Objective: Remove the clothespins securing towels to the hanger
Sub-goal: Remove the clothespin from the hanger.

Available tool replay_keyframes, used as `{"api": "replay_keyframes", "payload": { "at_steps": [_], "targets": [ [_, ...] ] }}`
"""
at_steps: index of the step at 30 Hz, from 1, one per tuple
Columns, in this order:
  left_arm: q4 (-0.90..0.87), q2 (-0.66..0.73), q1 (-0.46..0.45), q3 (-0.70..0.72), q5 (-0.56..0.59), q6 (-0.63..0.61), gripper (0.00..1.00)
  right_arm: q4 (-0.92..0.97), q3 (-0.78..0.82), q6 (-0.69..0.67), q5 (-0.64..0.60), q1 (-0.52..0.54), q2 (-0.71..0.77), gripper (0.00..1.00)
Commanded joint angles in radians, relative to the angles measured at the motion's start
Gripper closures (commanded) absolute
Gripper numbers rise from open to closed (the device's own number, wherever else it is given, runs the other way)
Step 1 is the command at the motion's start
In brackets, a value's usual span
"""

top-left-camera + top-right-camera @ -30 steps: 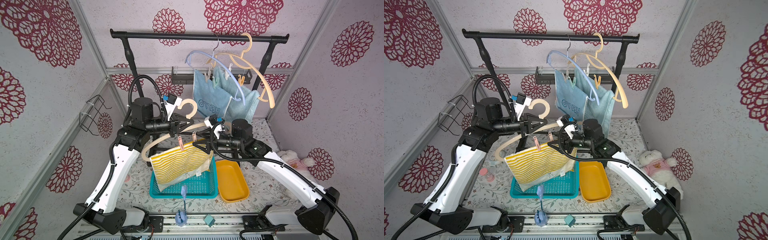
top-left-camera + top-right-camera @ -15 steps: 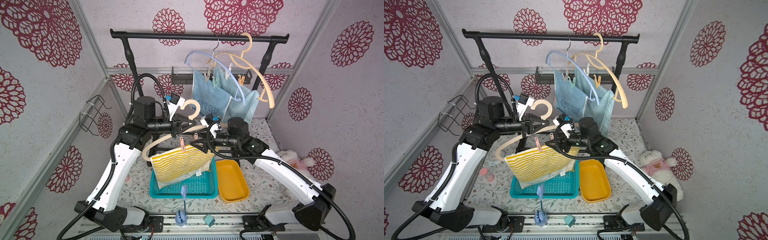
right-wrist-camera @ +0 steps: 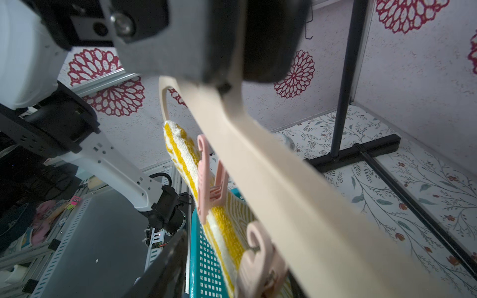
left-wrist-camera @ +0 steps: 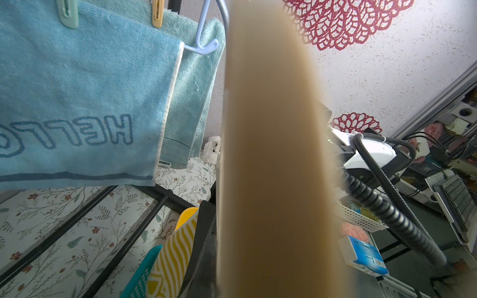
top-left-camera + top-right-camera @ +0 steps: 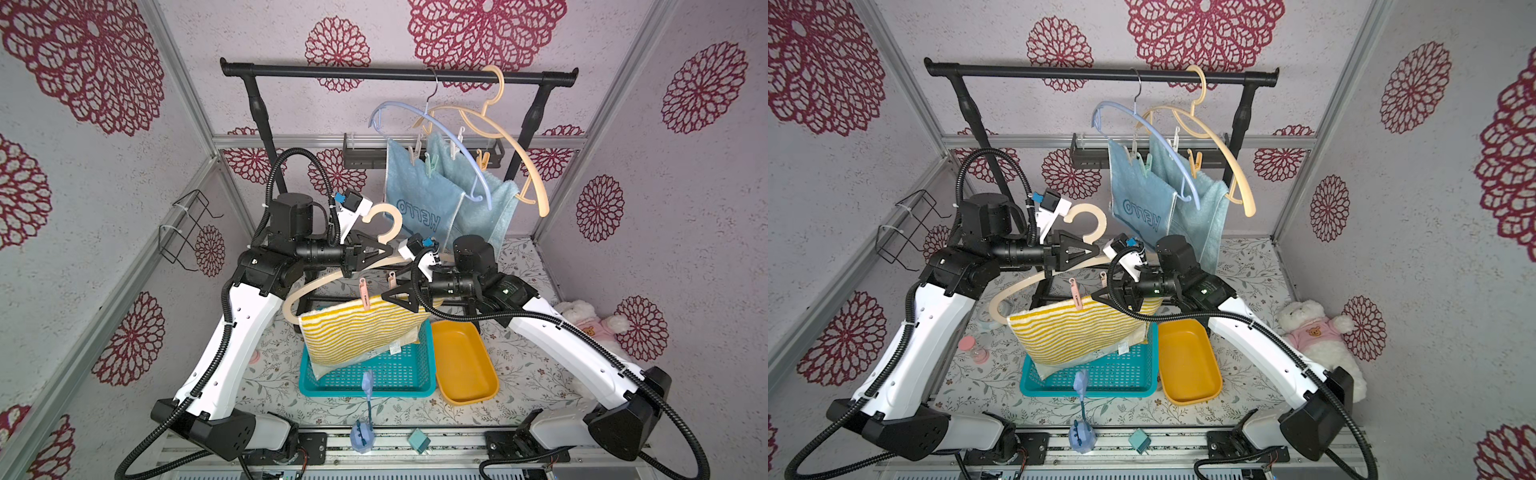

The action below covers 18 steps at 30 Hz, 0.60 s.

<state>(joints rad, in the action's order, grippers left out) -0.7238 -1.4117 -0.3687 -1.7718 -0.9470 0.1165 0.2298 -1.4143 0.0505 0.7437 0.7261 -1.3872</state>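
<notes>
right end effector (image 5: 390, 296) nearer pale clothespin (image 5: 391, 279), perhaps closing

You are working in a tight pocket around the beige hanger (image 5: 309, 286). The left hand (image 5: 384, 251) is clamping its neck and taking up the room there. Below the hanger, the striped towel (image 5: 357, 332) is hanging down over the teal basket (image 5: 365, 392), blocking any approach from underneath. Behind the hanger, the blue towels (image 5: 419, 199) and the rack base (image 3: 361, 149) are standing in the way. The right hand (image 5: 399, 298), jaws apart, is filling the gap beside the pink clothespins (image 5: 363, 293) just under the hanger. You are getting clear air only above the hanger's outer arm, away from both hands.
</notes>
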Motion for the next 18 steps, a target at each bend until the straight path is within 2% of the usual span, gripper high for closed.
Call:
{"api": "replay_keyframes", "payload": {
  "at_steps": [1, 18],
  "targets": [
    [-0.017, 0.002, -0.009, -0.03, -0.053, -0.034, 1.0, -0.017, -0.038, -0.017, 0.074, -0.011, 0.0, 0.41],
    [-0.072, -0.005, -0.019, -0.043, -0.084, -0.078, 1.0, -0.039, -0.04, 0.022, 0.232, -0.068, -0.013, 0.49]
  ]
}}
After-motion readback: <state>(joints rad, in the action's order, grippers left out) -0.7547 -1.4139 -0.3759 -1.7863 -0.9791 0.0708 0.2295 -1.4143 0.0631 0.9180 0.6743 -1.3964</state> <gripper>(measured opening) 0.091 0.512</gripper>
